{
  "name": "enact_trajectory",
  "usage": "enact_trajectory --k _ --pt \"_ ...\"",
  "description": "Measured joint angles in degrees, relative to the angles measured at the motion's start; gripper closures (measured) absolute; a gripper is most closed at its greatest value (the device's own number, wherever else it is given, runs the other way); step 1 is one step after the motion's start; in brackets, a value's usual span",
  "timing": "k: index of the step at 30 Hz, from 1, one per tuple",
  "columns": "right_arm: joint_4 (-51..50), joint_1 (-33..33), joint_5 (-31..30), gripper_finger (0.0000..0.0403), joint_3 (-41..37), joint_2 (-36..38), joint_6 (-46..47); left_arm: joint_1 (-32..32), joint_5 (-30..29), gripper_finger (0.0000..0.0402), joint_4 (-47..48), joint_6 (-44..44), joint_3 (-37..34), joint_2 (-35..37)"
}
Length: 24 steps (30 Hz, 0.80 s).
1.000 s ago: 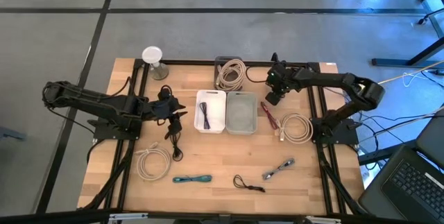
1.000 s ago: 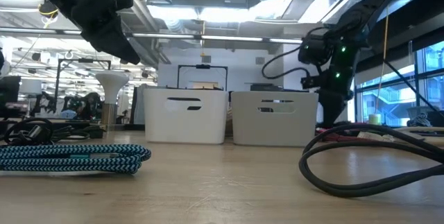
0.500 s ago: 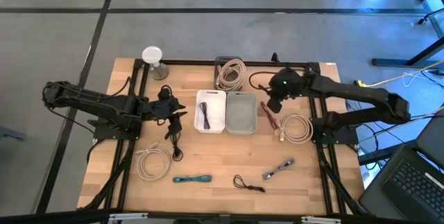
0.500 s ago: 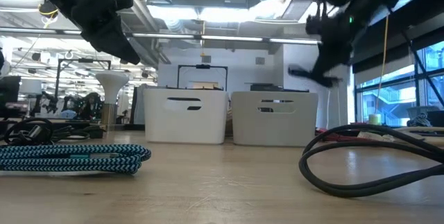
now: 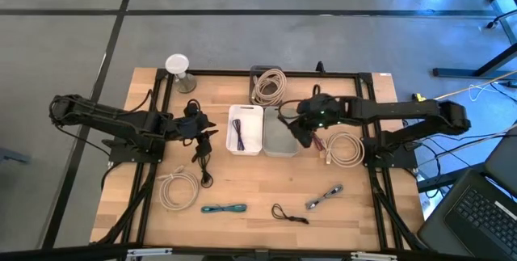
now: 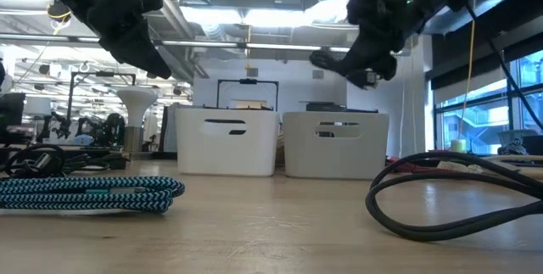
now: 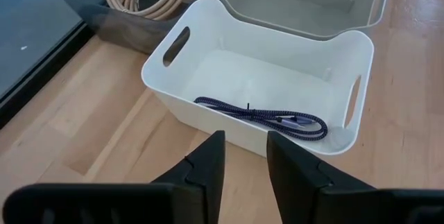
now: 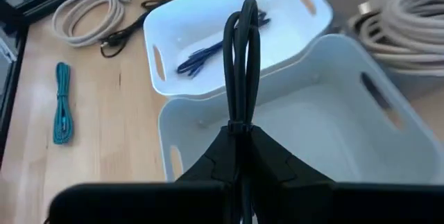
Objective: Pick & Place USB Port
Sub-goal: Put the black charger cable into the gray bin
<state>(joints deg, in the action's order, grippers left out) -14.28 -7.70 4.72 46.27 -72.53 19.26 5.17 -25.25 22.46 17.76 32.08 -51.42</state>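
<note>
A butcher-block wooden table (image 5: pixel 258 188) stands on a grey floor, with an office space showing behind it in the low view. The right gripper (image 8: pixel 239 156) hangs above the grey bin (image 8: pixel 333 120), its fingers pinched tight on a bundled black USB cable (image 8: pixel 239 64) that sticks out past the fingertips. The grey bin sits side by side and touching the white bin (image 8: pixel 208 37), which holds a dark purple braided cable (image 7: pixel 267 116). The left gripper (image 7: pixel 243 161) waits just beside the white bin's outer side, fingers a little apart and holding nothing. Farther out on the table lie a teal braided cable (image 5: pixel 224 209), a beige coiled cable (image 5: pixel 177 187) near the left arm, another beige coil (image 5: pixel 346 149) and a red cable (image 5: pixel 312 133) near the right arm.
</note>
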Motion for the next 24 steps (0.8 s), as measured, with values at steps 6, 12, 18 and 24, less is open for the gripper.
enact_trajectory --k 6,12,18,24 --pt "-5.52 0.26 -2.68 0.0385 6.03 -8.06 2.89 -0.01 0.0 0.03 0.0 -0.02 0.0 0.0" --pt "-14.91 0.48 -6.09 0.0386 16.69 -17.25 4.52 0.0 0.0 0.0303 0.0 0.0 -0.02 0.0" --pt "-25.38 0.43 -6.65 0.0386 23.94 -26.72 5.9 0.0 0.0 0.0301 0.0 -0.02 -0.02 0.0" --pt "-26.21 0.46 -6.2 0.0386 24.84 -32.05 5.8 -0.01 0.0 0.0302 0.0 0.0 -0.02 0.0"
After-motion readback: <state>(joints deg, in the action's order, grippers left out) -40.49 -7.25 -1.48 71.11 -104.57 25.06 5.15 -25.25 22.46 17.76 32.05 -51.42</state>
